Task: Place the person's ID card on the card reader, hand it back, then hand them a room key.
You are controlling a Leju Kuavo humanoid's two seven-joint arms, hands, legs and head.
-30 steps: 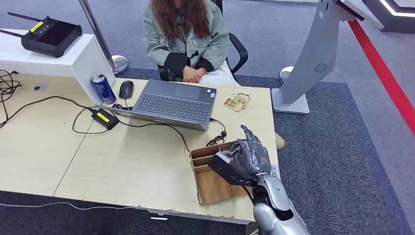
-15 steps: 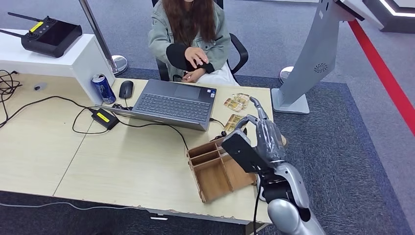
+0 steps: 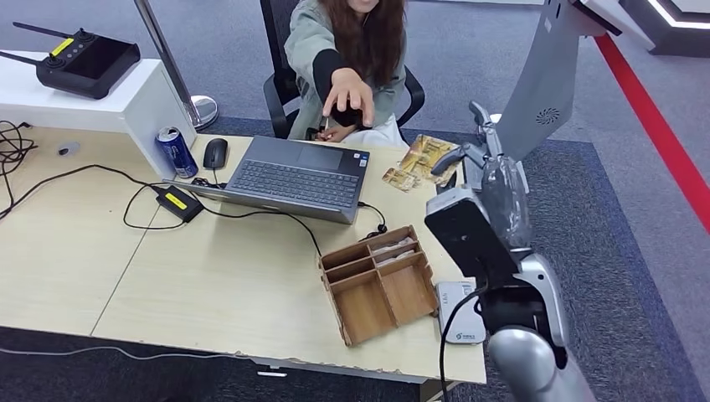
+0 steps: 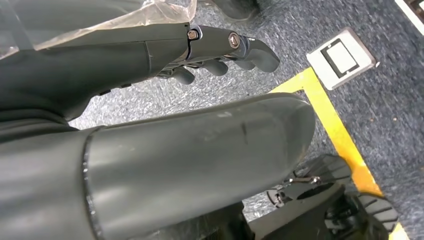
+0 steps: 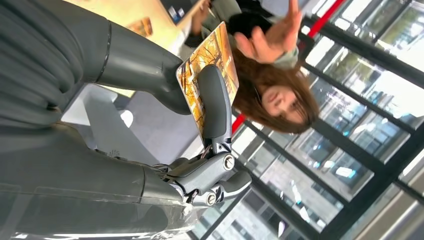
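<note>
My right hand [image 3: 490, 180] is raised over the table's far right corner and pinches an orange patterned card [image 3: 427, 155] between thumb and a finger. The right wrist view shows that card [image 5: 220, 50] held up toward the person. The seated person leans forward with an open hand [image 3: 350, 88] stretched toward the card, still apart from it. A white card reader [image 3: 459, 311] lies at the table's near right edge, beside a wooden compartment box [image 3: 377, 283]. My left hand [image 4: 220, 55] hangs over the carpet, holding nothing, fingers loosely bent.
Two more patterned cards [image 3: 400, 177] lie right of the laptop [image 3: 297, 177]. A mouse [image 3: 216, 152], a blue can [image 3: 177, 151] and cables sit to the left. A grey kiosk stand [image 3: 536, 100] rises just right of my raised hand.
My right hand has risen from the wooden box toward the person, carrying the card. The person has leaned forward and reached an arm out toward it.
</note>
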